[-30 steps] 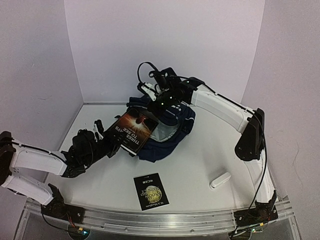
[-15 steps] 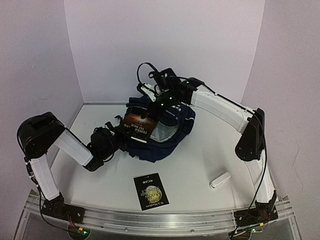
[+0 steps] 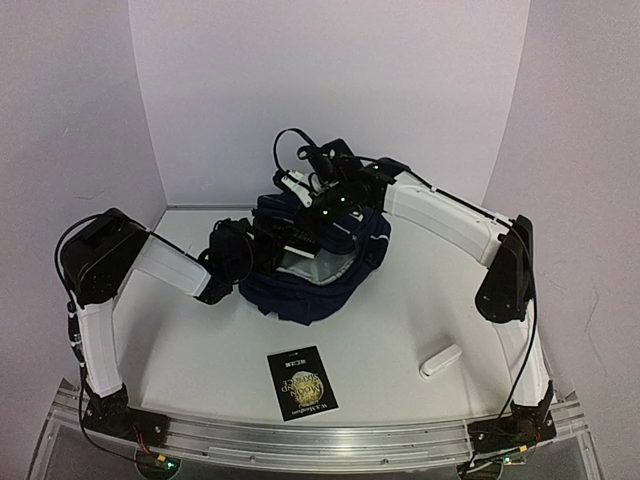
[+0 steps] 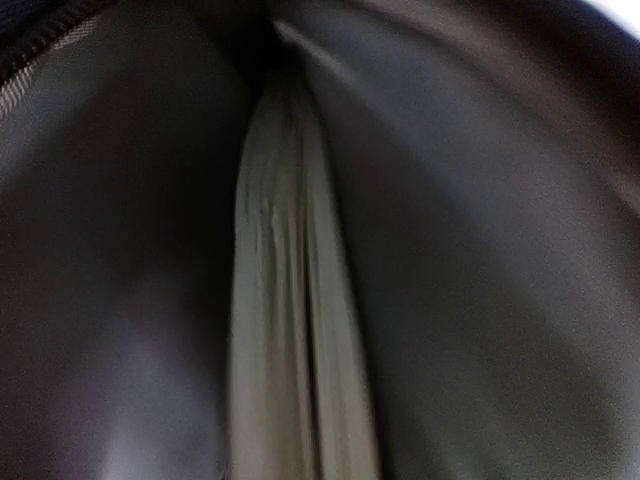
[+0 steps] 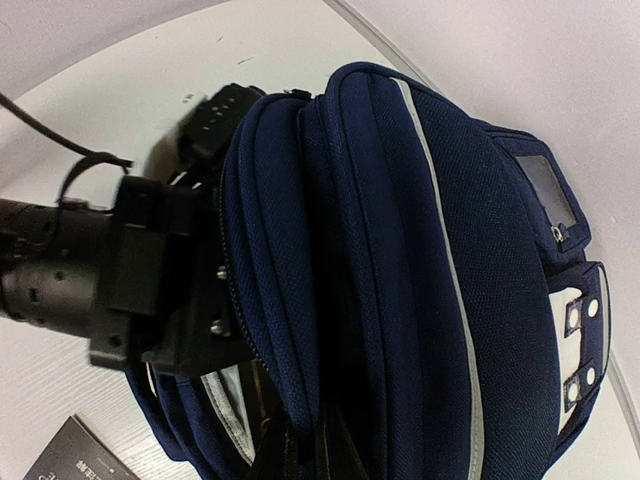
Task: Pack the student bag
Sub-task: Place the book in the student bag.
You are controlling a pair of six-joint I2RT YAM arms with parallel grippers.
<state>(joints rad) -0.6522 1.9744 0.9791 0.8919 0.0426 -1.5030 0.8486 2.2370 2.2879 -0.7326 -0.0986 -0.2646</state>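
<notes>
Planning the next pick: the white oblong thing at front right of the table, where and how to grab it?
Likely at its middle, straight down from above, closing across the narrow width. The white oblong item lies flat on the table with nothing touching it, long axis diagonal, so rotate to sit square across that axis.

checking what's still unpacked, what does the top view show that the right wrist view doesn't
Only the top view: the small white object lying on the table and the right arm. Only the right wrist view: the white stripe, grey label and buckle patches. Both: the student bag with the left arm reaching into its opening.
</notes>
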